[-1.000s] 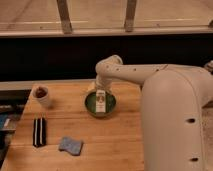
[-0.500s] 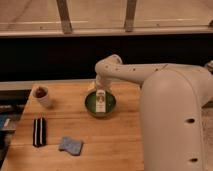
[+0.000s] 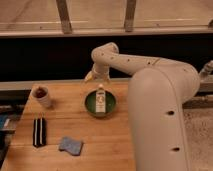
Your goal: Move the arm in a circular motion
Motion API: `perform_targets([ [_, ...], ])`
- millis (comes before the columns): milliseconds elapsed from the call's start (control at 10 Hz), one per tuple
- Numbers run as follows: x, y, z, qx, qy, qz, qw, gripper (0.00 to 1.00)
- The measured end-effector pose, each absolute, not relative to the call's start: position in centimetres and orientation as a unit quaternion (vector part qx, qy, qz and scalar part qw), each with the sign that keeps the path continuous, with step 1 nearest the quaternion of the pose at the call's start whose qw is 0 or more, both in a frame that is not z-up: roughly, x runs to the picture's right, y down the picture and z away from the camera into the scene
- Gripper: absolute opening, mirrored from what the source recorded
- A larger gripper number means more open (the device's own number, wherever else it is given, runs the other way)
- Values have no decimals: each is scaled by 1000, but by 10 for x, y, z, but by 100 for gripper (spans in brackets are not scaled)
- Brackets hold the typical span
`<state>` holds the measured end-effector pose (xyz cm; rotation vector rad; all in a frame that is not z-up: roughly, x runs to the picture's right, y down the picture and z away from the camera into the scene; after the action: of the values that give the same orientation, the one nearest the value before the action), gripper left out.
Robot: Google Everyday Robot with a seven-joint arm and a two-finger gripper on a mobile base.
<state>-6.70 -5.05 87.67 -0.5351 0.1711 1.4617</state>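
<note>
The cream-white arm (image 3: 150, 80) fills the right side of the camera view, reaching from the lower right up and left to a rounded elbow joint (image 3: 104, 54) at the table's far edge. Its narrow gripper (image 3: 95, 75) points down just below the elbow, above and behind a green bowl (image 3: 101, 103). A small white bottle (image 3: 101, 100) lies in the bowl. The gripper is apart from the bowl and holds nothing that I can see.
On the wooden table (image 3: 110, 140) stand a white cup (image 3: 42, 95) at the far left, a black-and-white striped object (image 3: 39, 131) at the front left, and a blue sponge (image 3: 70, 145) near the front. A dark rail and window frames run behind the table.
</note>
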Motion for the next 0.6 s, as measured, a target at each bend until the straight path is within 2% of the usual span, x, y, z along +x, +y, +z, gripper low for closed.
perform_targets([
  [300,-144,-55,879,-276,63,601,747,80],
  [600,-214,-21,858,-320,55,550,769,80],
])
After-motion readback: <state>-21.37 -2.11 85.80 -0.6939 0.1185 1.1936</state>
